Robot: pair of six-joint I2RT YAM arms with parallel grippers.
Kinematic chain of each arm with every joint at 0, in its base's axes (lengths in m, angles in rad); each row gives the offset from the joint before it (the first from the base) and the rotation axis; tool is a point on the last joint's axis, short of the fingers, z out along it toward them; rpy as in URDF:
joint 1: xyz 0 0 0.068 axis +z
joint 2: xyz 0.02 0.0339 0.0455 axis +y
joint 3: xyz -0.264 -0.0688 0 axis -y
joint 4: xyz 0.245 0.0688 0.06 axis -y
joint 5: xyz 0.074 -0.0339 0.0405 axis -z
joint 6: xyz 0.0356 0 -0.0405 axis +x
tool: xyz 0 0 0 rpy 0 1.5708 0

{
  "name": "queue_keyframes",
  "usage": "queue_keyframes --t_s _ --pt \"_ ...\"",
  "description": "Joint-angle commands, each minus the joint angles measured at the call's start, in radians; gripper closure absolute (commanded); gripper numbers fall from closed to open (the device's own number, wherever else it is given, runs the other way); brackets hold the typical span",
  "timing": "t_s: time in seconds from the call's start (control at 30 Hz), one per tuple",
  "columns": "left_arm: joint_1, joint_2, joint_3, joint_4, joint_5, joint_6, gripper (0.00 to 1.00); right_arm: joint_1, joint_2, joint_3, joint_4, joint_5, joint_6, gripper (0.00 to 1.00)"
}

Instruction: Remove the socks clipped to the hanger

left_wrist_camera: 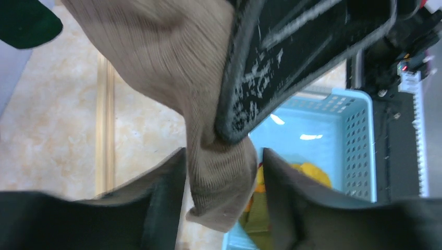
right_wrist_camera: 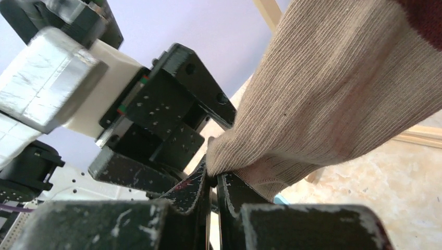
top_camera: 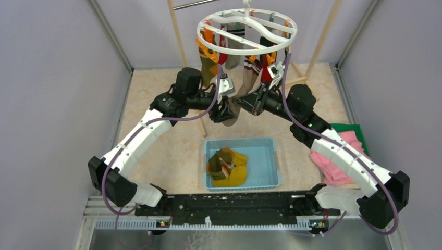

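Note:
The white ring hanger (top_camera: 246,28) hangs at the top centre with several socks clipped under it, red, olive and striped. A tan ribbed sock (top_camera: 244,88) hangs lowest. My right gripper (top_camera: 245,102) is shut on it above the toe end, as the right wrist view shows (right_wrist_camera: 216,174), with the sock (right_wrist_camera: 333,94) stretching up to the right. My left gripper (top_camera: 228,113) is open; in the left wrist view (left_wrist_camera: 224,156) its fingers stand either side of the sock's tip (left_wrist_camera: 221,192) without touching it. The right finger (left_wrist_camera: 281,67) pinches the sock just above.
A blue basket (top_camera: 268,156) sits on the table below the grippers, holding mustard and olive socks (top_camera: 226,166); it also shows in the left wrist view (left_wrist_camera: 359,130). Pink (top_camera: 333,161) and green (top_camera: 354,133) cloths lie at the right. A wooden rack (top_camera: 180,36) stands behind.

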Motion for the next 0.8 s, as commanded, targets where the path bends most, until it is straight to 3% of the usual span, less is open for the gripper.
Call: queue_keyframes --t_s 0.0,0.13,0.4,0.53,0.63,0.77 --pt "0.001 0.01 0.052 0.031 0.051 -0.005 0.52 0.011 0.017 0.073 -0.005 -0.03 0.004 0.89" --pt "0.003 0.007 0.045 0.033 0.051 -0.011 1.0 0.009 -0.005 0.103 -0.066 0.012 -0.036 0.68" --pt "0.002 -0.031 0.005 0.036 0.033 -0.028 1.0 -0.07 -0.069 0.174 -0.224 0.084 -0.137 0.33" --pt "0.001 -0.048 -0.001 0.017 0.035 -0.023 1.0 -0.147 -0.084 0.208 -0.247 0.036 -0.186 0.28" --pt "0.003 -0.062 0.0 -0.013 0.056 -0.014 1.0 -0.224 -0.047 0.266 -0.269 -0.137 -0.204 0.27" --pt "0.002 -0.08 -0.004 -0.072 0.087 0.009 1.0 -0.282 -0.027 0.299 -0.248 -0.237 -0.215 0.25"
